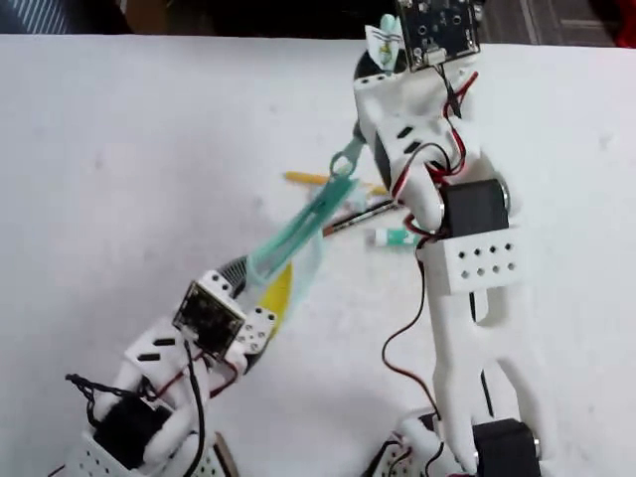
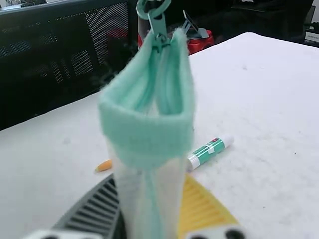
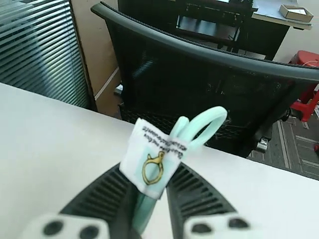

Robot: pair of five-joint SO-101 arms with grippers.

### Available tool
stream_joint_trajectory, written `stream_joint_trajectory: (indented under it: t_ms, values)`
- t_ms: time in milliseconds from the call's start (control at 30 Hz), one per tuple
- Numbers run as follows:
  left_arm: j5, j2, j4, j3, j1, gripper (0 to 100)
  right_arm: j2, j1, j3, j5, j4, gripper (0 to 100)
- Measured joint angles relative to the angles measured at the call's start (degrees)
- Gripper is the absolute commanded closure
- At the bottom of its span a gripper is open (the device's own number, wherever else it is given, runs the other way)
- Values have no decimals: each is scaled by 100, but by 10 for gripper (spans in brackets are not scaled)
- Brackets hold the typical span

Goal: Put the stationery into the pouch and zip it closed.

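The left gripper [image 2: 149, 201] is clamped on the pouch [image 2: 149, 114]; the right gripper [image 3: 148, 191] is clamped on its tagged loop [image 3: 204, 124]. Hold the pouch taut between them. The marker [image 2: 209, 149] lies on the counter [image 2: 269, 99] beyond your left gripper, not yet packed.

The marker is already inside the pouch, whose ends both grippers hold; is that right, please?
Not quite: the marker lies on the table outside the pouch, as the left wrist view shows. The left gripper and right gripper do hold the pouch's ends.
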Motion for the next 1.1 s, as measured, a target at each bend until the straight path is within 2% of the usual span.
stream_joint_trajectory:
  t_ms: [233, 700, 767, 900, 1100]
  values:
    - [0, 0, 9, 0, 0, 978, 0, 35, 229, 563, -396, 983]
    - [-44, -88, 123, 0, 9, 978, 149, 360, 229, 642, -615, 974]
    - [-53, -88, 132, 0, 9, 978, 149, 352, 229, 633, -431, 899]
    - [-62, -88, 132, 0, 9, 978, -97, -79, 229, 633, 413, 635]
    - [-62, -88, 132, 0, 9, 978, -1213, -1187, 220, 633, 2110, 696]
